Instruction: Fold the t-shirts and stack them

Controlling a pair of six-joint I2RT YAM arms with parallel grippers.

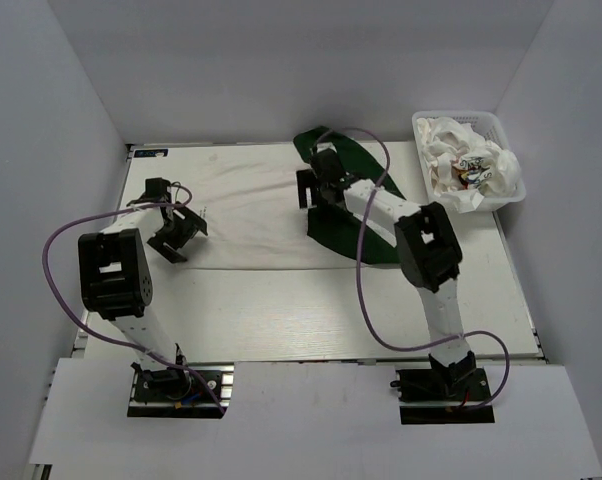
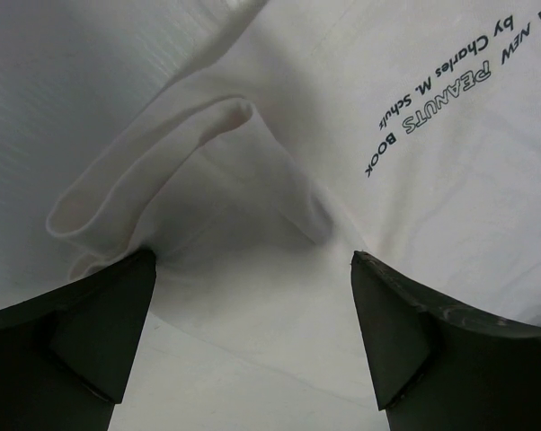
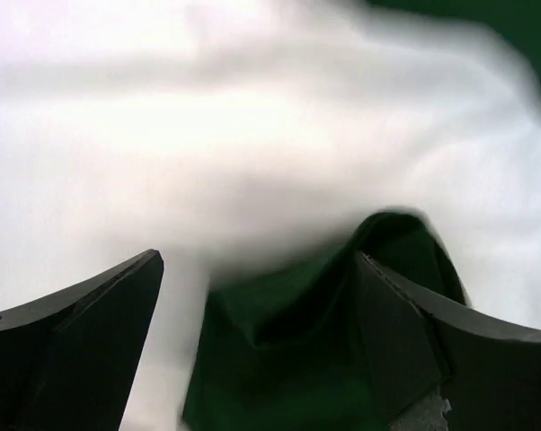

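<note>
A white t-shirt [image 1: 246,215] with dark green sleeves [image 1: 366,200] lies spread across the far half of the table. My left gripper [image 1: 181,232] hovers open over its left end. In the left wrist view the left gripper [image 2: 252,260] straddles a raised fold of white cloth [image 2: 208,171], with black printed text [image 2: 441,99] to the right. My right gripper [image 1: 311,205] is open over the right part of the shirt. In the right wrist view the right gripper [image 3: 257,260] has a bunched green sleeve [image 3: 306,341] between its fingers, beside blurred white cloth [image 3: 252,135]. More crumpled t-shirts [image 1: 461,160] fill the basket.
A white lattice basket [image 1: 511,190] stands at the table's far right corner. Purple cables [image 1: 366,300] loop from both arms. White walls enclose the table on the left, back and right. The near strip of the table [image 1: 301,310] shows bare surface.
</note>
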